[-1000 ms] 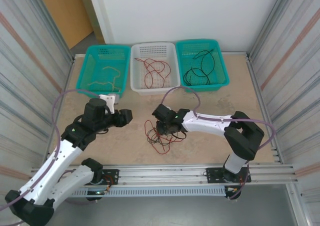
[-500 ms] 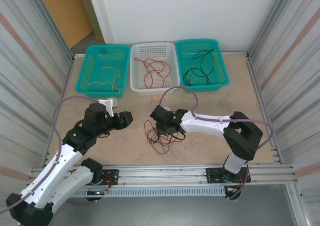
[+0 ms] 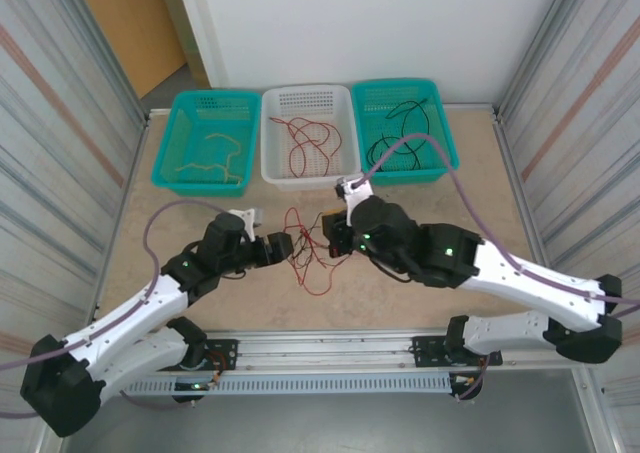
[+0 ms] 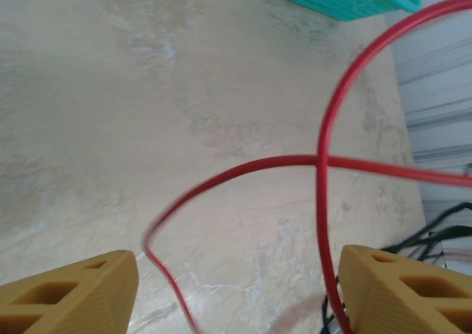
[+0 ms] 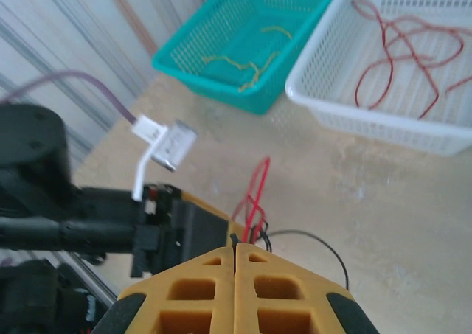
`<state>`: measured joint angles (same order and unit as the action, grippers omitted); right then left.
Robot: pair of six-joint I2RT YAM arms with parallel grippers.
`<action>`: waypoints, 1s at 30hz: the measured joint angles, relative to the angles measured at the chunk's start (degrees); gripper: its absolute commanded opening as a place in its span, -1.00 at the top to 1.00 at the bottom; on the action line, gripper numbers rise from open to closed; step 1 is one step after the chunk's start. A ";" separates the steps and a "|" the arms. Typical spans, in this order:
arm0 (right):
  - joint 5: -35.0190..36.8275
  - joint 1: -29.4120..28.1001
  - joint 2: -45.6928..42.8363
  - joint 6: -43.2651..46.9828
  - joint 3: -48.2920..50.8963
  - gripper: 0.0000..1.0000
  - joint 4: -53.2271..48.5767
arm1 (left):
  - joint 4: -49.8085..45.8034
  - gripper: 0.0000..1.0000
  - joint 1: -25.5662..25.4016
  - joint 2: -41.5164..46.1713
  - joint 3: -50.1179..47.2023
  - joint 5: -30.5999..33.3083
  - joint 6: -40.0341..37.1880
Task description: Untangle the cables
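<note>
The right end effector (image 5: pixel 236 254) is pinched closed on the tangled cables (image 4: pixel 321 159), red and black strands leaving its tips. Facing it, the left end effector (image 4: pixel 237 279) gapes wide, a red loop between its fingers. Beyond both stand a white basket (image 3: pixel 305 181) and teal baskets (image 3: pixel 163 148).

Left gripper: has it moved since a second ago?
Yes. The left gripper has shifted right: it was left of the white basket's left edge, and now sits below the basket, at the red cables.

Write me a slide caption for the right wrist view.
Right gripper shut on a thin red cable over the beige table, white plastic mesh basket beyond.
</note>
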<state>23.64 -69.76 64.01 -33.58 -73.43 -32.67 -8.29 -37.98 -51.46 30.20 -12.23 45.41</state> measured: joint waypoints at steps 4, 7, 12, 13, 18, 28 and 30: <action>0.37 1.31 -1.16 1.07 0.09 1.00 0.07 | 5.53 -0.66 -1.55 -0.63 -0.42 -0.59 1.66; 0.20 2.05 -1.11 1.09 1.44 1.00 0.07 | 9.03 -0.66 -1.53 -0.44 -1.70 -0.63 3.17; -1.22 2.32 -1.05 1.09 2.38 1.00 0.48 | 15.15 -0.74 -1.77 -2.62 -2.84 -1.86 4.83; -1.49 2.38 -1.05 1.09 2.38 1.00 0.94 | 16.48 -0.78 -2.10 -3.43 -2.84 -2.05 5.03; -3.63 2.40 -1.07 1.11 2.38 1.00 2.67 | 23.76 -0.82 -3.98 -6.01 -4.02 -2.95 5.68; -5.57 2.40 -3.91 1.33 2.36 1.00 4.35 | 22.71 0.90 -4.15 -10.51 -0.50 0.61 5.44; -4.81 2.80 -5.55 2.32 1.88 1.00 4.07 | 18.78 1.00 -4.13 -10.34 0.68 3.87 6.05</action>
<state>18.83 -66.96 58.46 -31.27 -71.55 -28.60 10.48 -42.11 -61.80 30.87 -8.36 51.46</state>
